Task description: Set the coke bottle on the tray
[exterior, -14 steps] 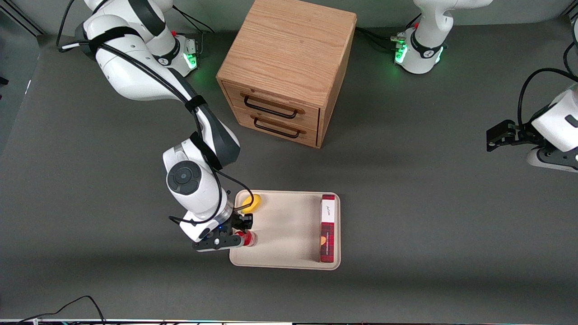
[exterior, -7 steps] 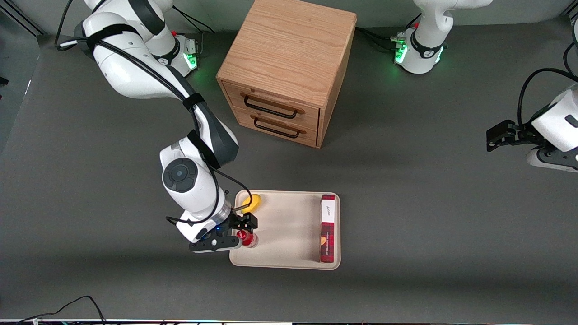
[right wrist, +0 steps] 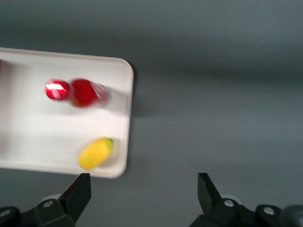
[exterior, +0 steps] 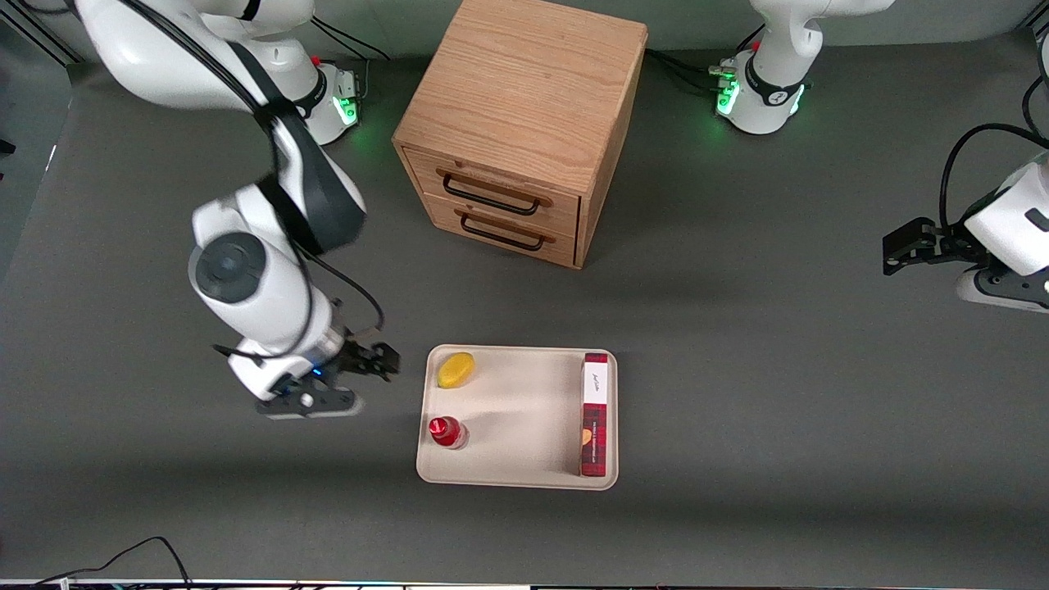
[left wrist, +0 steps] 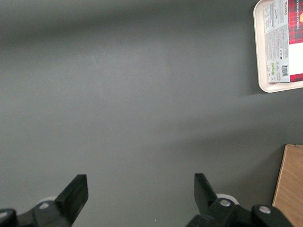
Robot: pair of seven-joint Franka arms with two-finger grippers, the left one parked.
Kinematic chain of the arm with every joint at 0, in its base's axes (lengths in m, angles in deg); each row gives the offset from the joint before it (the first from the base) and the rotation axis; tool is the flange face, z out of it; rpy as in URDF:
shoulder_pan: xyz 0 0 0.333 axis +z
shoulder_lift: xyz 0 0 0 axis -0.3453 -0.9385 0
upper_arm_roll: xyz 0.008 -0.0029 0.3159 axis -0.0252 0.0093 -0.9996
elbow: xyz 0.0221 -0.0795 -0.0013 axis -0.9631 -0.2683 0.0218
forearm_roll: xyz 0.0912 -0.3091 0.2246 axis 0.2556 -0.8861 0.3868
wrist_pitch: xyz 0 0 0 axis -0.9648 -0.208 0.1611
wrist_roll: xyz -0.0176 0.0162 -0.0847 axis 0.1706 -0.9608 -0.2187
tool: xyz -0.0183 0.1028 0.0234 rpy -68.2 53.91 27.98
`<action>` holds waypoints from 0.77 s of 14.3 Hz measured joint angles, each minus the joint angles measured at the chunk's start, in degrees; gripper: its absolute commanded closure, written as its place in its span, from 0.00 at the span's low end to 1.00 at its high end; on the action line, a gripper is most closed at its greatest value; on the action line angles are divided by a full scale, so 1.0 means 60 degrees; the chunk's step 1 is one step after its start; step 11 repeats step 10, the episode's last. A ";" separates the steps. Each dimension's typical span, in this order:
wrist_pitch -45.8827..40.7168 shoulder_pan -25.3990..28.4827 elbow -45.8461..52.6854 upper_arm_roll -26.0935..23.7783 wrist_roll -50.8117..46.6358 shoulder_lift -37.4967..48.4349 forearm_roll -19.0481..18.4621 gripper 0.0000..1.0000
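The bottle (exterior: 447, 431) stands upright on the tray (exterior: 524, 467), apart from the gripper (exterior: 385, 362), which hangs released and empty above the surface (exterior: 737, 369) beside the tray.

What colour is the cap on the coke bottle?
Red, like the coke bottle itself; it shows best in the front view. The bottle stands on the tray.

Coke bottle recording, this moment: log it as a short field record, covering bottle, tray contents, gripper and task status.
coke bottle: upright on the tray, free of the gripper
tray: also holds a yellow object and a red plaid box
gripper: open, empty, above the bare table beside the tray, toward the working arm's end
task status: placement looks done
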 measured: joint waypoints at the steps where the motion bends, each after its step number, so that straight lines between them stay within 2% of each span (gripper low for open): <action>1: -0.0133 -0.0865 -0.0684 -0.0641 0.0270 0.0655 0.0000 0.00; 3: -0.0666 -0.2949 -0.1767 -0.2175 0.0650 0.1891 0.0116 0.00; 5: -0.1426 -0.5047 -0.2201 -0.3559 0.1437 0.2797 0.0725 0.00; 7: -0.2162 -0.6631 -0.2160 -0.4289 0.2307 0.3300 0.1344 0.00; 9: -0.2843 -0.7207 -0.1844 -0.4395 0.2681 0.3455 0.1535 0.00; 11: -0.3046 -0.7232 -0.1667 -0.4397 0.2688 0.3462 0.1541 0.00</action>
